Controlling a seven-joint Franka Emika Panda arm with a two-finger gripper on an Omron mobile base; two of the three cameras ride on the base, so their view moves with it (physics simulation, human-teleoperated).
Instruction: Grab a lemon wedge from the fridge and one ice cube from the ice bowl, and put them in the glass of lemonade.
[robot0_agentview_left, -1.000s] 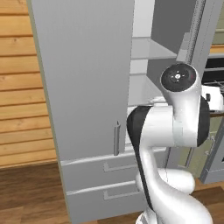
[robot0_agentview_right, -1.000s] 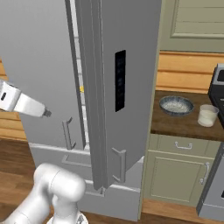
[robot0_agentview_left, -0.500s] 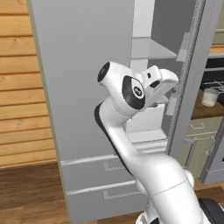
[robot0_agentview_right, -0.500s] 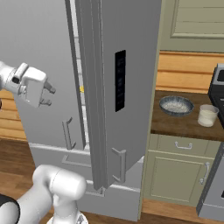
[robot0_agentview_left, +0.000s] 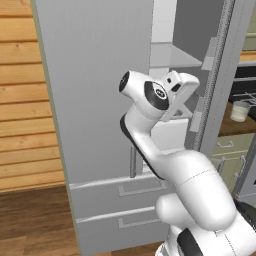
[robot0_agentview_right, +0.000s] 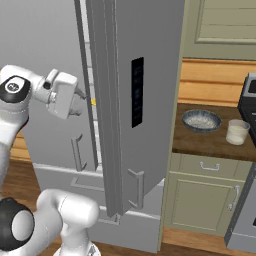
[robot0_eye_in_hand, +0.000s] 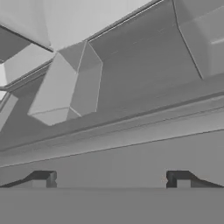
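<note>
Ahead of my white hand (robot0_agentview_right: 80, 100) the fridge (robot0_agentview_right: 145, 75) is plain grey, a yellow speck (robot0_agentview_right: 93, 101) beside my fingers; off right, a dark speckled ice bowl (robot0_agentview_right: 201, 121) and pale glass of lemonade (robot0_agentview_right: 237, 132).

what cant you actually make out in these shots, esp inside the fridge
- Lemon wedge: right base view gives just a yellow speck in the fridge door gap; shape too small to tell.
- Fridge shelves: left base view, the arm and the closed door hide most of them.
- Ice bowl: single cubes too small to tell.
- Gripper: hand view cuts off all but its tips, standing open.
</note>
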